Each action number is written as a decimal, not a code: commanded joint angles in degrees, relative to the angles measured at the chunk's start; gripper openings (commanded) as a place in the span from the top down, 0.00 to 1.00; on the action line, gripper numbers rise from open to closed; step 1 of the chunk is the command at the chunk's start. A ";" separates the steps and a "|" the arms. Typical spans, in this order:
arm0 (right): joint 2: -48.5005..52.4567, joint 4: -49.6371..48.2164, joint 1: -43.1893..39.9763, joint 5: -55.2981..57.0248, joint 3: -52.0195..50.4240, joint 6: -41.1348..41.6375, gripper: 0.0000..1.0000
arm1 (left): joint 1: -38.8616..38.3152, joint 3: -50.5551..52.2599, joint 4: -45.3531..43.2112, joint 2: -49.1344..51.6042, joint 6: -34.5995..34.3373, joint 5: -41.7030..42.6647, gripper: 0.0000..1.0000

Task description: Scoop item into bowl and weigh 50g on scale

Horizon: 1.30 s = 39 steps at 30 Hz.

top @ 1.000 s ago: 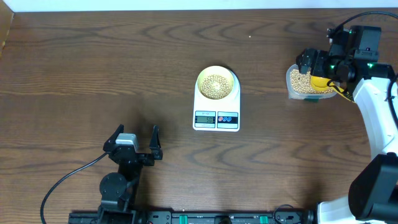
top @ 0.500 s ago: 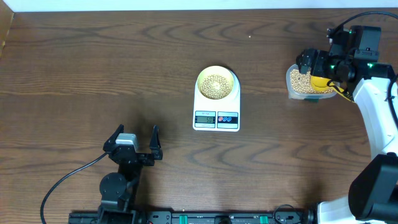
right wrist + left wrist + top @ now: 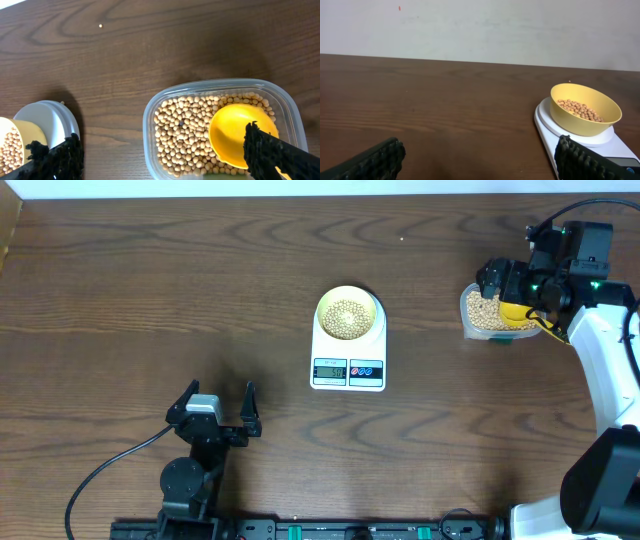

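Atop the scale (image 3: 348,372), the bowl (image 3: 584,125) is holding beans (image 3: 579,108) for weighing. Right gripper (image 3: 162,157) is hovering over the tub (image 3: 146,125) and scoop (image 3: 235,132), fingers spread wide, gripping nothing. Left gripper (image 3: 218,394) is sitting spread, empty.

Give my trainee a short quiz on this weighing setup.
1. True or false: the bowl sits on the scale.
2. Pick one: the yellow scoop lies A) in the clear tub, B) on the scale, C) in the bowl.
3. Fill in: the left hand is ____ and holds nothing.
Key: 1 true; 2 A; 3 open.
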<state>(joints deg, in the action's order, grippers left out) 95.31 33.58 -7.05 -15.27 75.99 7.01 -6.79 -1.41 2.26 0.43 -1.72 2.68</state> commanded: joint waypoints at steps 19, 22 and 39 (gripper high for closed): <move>-6.23 2.27 0.13 1.62 0.00 -0.22 0.01 | 0.09 1.16 1.79 -0.20 -0.46 -0.90 0.03; -10.27 3.74 0.17 1.64 -0.02 -0.70 0.01 | 0.09 1.16 1.79 -0.20 -0.46 -0.90 0.02; -39.47 -16.76 0.83 1.18 -29.73 -4.07 0.01 | 0.07 1.16 1.79 -0.20 -0.46 -0.90 0.02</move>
<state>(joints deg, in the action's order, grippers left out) 61.89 21.69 -6.50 -13.65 53.01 3.46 -6.79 -1.41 2.26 0.43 -1.76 2.66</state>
